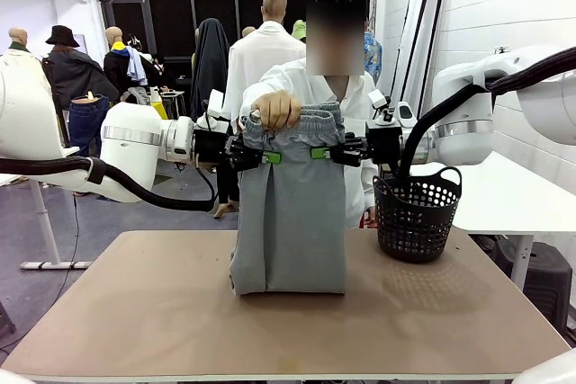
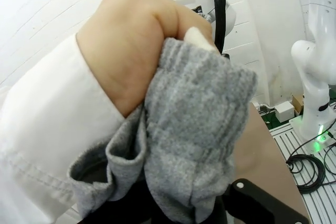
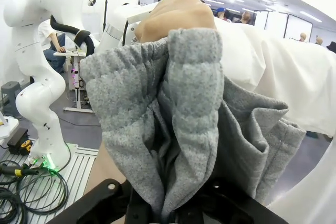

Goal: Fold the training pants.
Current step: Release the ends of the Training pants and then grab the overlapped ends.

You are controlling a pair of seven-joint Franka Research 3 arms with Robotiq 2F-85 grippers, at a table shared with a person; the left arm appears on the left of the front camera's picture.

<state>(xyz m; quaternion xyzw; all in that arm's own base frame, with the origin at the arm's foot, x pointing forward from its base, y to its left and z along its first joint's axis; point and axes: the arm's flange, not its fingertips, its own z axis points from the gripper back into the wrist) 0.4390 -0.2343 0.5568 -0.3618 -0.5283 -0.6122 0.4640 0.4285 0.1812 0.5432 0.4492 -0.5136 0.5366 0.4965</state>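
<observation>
The light grey training pants hang doubled lengthwise above the table, their lower end resting on the tabletop. A person's hand grips the gathered waistband from above. My left gripper pinches the pants' left edge just under the waistband, and my right gripper pinches the right edge at the same height. In the left wrist view the grey cloth bunches up from between my fingers under the person's fist. The right wrist view shows the same, with cloth and fist.
A black perforated basket stands at the table's far right. The brown tabletop spreads bare in front of and beside the pants. The person in a white shirt stands right behind the pants.
</observation>
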